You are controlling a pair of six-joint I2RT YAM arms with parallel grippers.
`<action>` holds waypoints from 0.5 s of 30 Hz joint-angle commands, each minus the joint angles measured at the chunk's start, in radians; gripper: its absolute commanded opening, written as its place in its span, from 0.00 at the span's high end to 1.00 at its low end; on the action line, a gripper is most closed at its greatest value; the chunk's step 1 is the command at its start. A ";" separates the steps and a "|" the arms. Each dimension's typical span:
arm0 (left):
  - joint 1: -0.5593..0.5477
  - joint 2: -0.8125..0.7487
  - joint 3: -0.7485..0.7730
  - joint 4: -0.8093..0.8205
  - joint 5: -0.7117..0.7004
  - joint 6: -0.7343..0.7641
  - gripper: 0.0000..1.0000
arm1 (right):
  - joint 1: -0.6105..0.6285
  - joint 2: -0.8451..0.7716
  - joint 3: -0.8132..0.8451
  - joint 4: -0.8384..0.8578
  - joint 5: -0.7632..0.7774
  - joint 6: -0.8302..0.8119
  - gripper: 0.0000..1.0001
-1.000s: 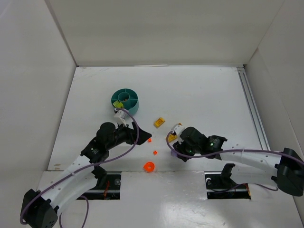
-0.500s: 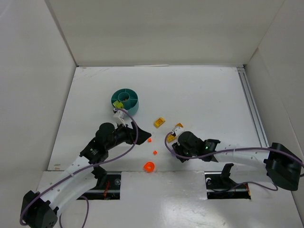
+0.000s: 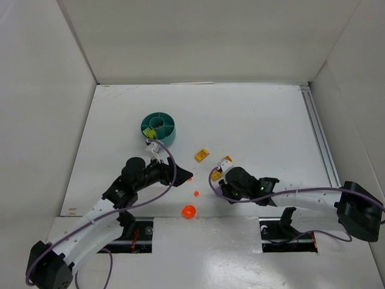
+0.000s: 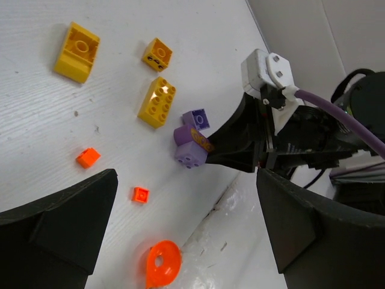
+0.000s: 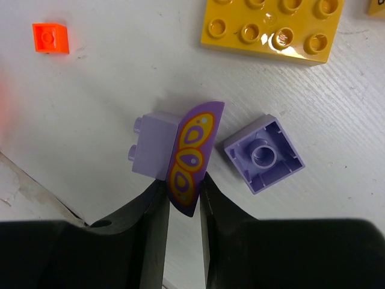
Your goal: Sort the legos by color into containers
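Legos lie scattered on the white table between the two arms, well apart from the round teal dish at the far left, where a yellowish piece shows in one compartment. The right gripper has its black fingers pinched on the lower tip of the printed panel of a purple butterfly brick, which lies on its side on the table. Light, rigid and smooth, the brick looks easy to lift but apt to twist or slip out of so narrow a hold; a grip across its flat lilac body would likely be surer. An upturned purple brick sits just beside it, a long yellow brick lies beyond, and a small orange-red bit rests off to one side. An orange ring lies nearer the arms' bases. The left gripper, spread wide and holding nothing, faces the pile from the opposite side, and its arm appears to lie across the straight path to the dish.
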 commanded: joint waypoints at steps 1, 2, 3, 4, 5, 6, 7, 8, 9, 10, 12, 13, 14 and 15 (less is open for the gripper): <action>0.000 -0.017 -0.019 0.125 0.111 0.016 0.00 | 0.009 -0.035 -0.003 0.047 -0.024 -0.033 1.00; 0.000 -0.017 -0.033 0.147 0.134 0.016 0.00 | 0.009 -0.057 -0.003 0.035 -0.034 -0.051 1.00; 0.000 -0.017 -0.045 0.183 0.174 0.016 0.00 | 0.009 -0.068 0.006 0.035 -0.046 -0.065 1.00; 0.000 -0.003 -0.045 0.199 0.194 0.016 0.00 | 0.009 -0.084 0.021 0.026 -0.073 -0.079 1.00; 0.000 0.006 -0.045 0.219 0.217 0.016 0.00 | 0.009 -0.103 0.022 0.026 -0.086 -0.108 1.00; 0.000 0.026 -0.056 0.264 0.246 0.016 0.00 | 0.009 -0.151 0.037 0.026 -0.086 -0.119 1.00; -0.009 0.038 -0.056 0.291 0.298 0.007 0.00 | 0.009 -0.177 0.049 0.026 -0.098 -0.131 1.00; -0.009 0.052 -0.056 0.312 0.309 -0.002 0.00 | 0.009 -0.203 0.049 0.035 -0.098 -0.142 1.00; -0.023 0.077 -0.056 0.334 0.309 -0.002 0.00 | 0.009 -0.252 0.061 0.046 -0.089 -0.160 1.00; -0.045 0.090 -0.056 0.375 0.309 -0.018 0.00 | 0.009 -0.272 0.061 0.055 -0.089 -0.171 1.00; -0.057 0.118 -0.044 0.409 0.319 -0.027 0.00 | 0.009 -0.301 0.074 0.073 -0.089 -0.200 1.00; -0.057 0.144 -0.030 0.433 0.319 -0.038 0.00 | 0.009 -0.311 0.098 0.073 -0.089 -0.200 1.00; -0.057 0.158 -0.030 0.434 0.319 -0.038 0.00 | 0.009 -0.311 0.107 0.083 -0.089 -0.214 1.00; -0.066 0.169 -0.012 0.434 0.319 -0.038 0.00 | 0.009 -0.311 0.117 0.083 -0.089 -0.214 1.00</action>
